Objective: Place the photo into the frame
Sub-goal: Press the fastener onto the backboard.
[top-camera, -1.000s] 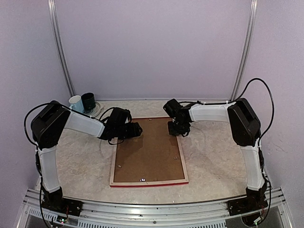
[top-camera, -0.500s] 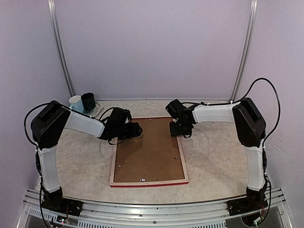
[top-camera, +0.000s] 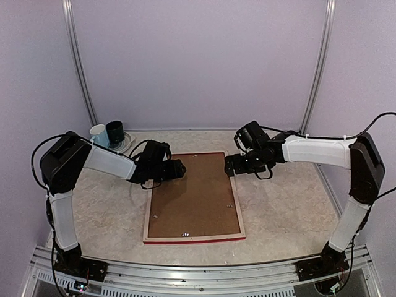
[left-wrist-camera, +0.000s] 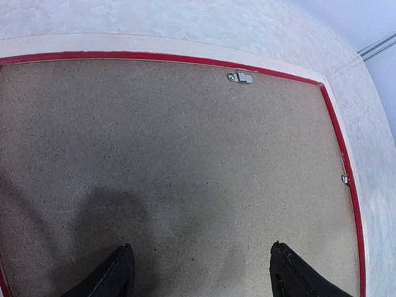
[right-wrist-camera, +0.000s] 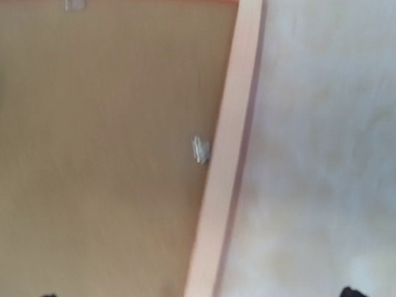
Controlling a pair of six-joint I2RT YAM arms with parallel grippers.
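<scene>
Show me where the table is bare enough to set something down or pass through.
Widest bare table lies between the frame's right side and the right wall. A narrower patch sits left of the frame. Crowded: the cups far left, left tool, right tool at the frame's far end.

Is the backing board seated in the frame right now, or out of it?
In. The brown backing board lies flat inside the frame, within its pale rim, with metal clips at its edges.

Left claw [top-camera: 180,168], right claw [top-camera: 230,166] above frame [top-camera: 193,239]
</scene>
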